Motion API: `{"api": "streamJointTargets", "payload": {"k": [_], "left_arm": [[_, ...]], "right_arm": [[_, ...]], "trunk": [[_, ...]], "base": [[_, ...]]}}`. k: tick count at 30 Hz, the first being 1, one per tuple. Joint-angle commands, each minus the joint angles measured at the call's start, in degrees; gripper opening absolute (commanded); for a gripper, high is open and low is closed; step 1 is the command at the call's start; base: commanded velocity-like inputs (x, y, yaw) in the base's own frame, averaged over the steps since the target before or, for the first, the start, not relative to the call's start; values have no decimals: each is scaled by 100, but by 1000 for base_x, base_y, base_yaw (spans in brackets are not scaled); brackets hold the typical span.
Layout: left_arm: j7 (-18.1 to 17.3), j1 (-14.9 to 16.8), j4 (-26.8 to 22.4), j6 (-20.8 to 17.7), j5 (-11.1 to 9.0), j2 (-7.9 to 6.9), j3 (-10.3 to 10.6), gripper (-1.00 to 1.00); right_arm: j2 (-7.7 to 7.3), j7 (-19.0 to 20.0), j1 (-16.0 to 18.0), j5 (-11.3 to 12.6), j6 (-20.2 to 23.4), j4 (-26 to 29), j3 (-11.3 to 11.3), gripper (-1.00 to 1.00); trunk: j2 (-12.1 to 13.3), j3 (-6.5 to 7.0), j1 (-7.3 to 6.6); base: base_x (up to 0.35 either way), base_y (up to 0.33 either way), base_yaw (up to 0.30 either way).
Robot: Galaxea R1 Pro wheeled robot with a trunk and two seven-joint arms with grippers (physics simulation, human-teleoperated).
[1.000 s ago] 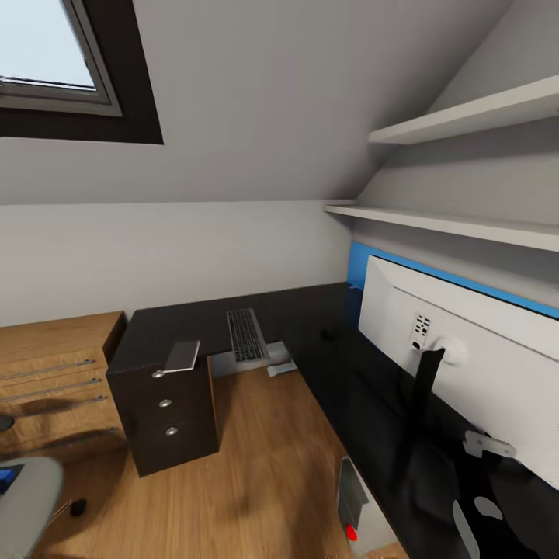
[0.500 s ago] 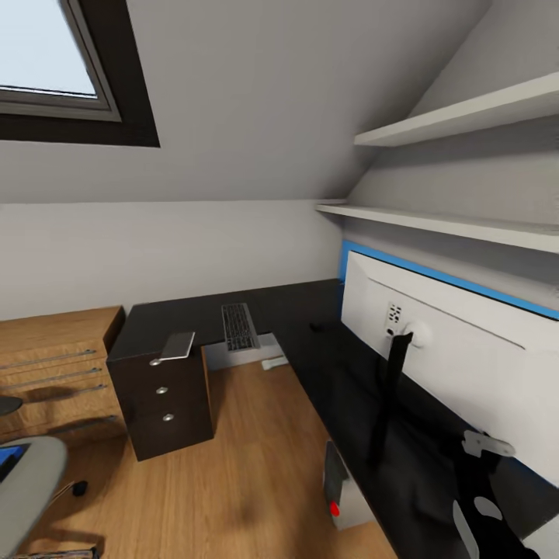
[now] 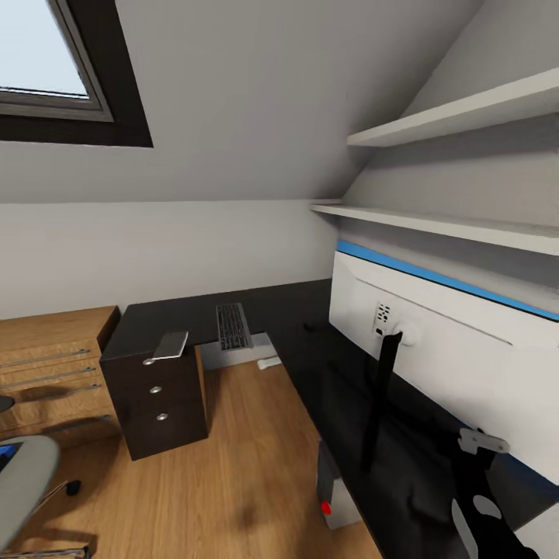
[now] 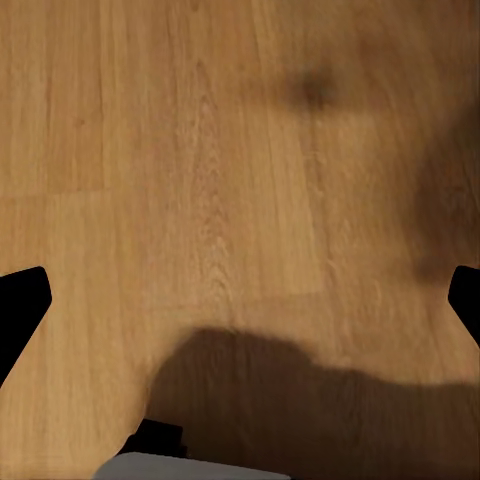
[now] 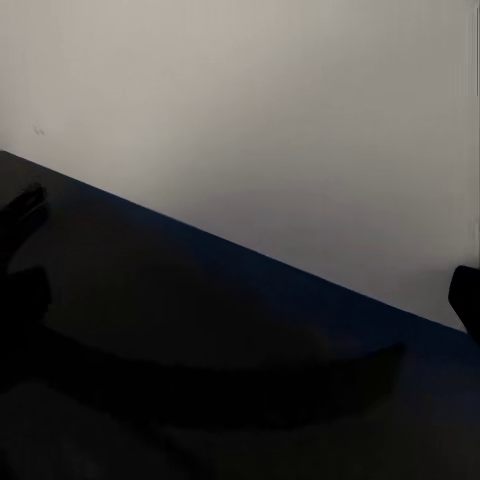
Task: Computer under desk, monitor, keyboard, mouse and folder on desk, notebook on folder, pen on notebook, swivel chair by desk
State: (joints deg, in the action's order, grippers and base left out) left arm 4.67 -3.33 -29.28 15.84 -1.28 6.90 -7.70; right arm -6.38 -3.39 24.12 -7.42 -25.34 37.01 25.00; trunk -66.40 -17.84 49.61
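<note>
The black-topped desk (image 3: 167, 322) runs along the wall and turns toward me on the right. On it lie the keyboard (image 3: 234, 326) and a small dark mouse (image 3: 310, 327). The monitor (image 3: 442, 349) stands on the near wing, its pale back to me. Under that wing the computer (image 3: 329, 485) shows its red light. At the lower left is the swivel chair (image 3: 23, 481), with a sliver of the blue folder (image 3: 6, 458) on its seat. My left gripper (image 4: 240, 300) hangs open over bare floor. My right gripper (image 5: 240, 295) is open above the desk, beside the monitor's back.
A flat grey thing (image 3: 172, 344) lies on the desk above the drawers (image 3: 159, 396). A small white stick (image 3: 269, 362) lies by the desk's inner corner. A low wood cabinet (image 3: 54, 365) stands at the left. Two shelves (image 3: 466, 116) hang above the monitor.
The whole view has shifted: the desk, the drawers and the computer sit further left and the monitor's back shows more. No object has been moved or taken hold of.
</note>
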Motion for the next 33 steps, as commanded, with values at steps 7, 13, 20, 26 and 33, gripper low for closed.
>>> {"api": "streamJointTargets", "payload": {"k": [7, 13, 20, 26, 33], "left_arm": [[-2, -1, -8, 11, -13, 4, -16, 100], [-2, -1, -8, 10, -13, 4, -14, 100], [-2, -1, -8, 9, -13, 4, -13, 100], [-2, -1, -8, 13, -13, 4, -12, 100], [-2, -1, -8, 15, -13, 4, -12, 100]], "right_arm": [[21, -29, 5, -58, -14, 87, 13, 100], [23, -30, 5, -58, -14, 95, 14, 100], [23, -30, 5, -58, -14, 96, 21, 100], [21, -30, 5, -58, -14, 92, 21, 100], [16, -32, 5, -58, -14, 84, 21, 100]], "trunk": [[-4, 26, 0], [-4, 60, 0], [-4, 96, 0], [-4, 104, 0], [-4, 105, 0]], "base": [[0, -2, -162], [0, 0, -223], [0, 0, -201], [34, -19, -49], [103, -71, -6]]}}
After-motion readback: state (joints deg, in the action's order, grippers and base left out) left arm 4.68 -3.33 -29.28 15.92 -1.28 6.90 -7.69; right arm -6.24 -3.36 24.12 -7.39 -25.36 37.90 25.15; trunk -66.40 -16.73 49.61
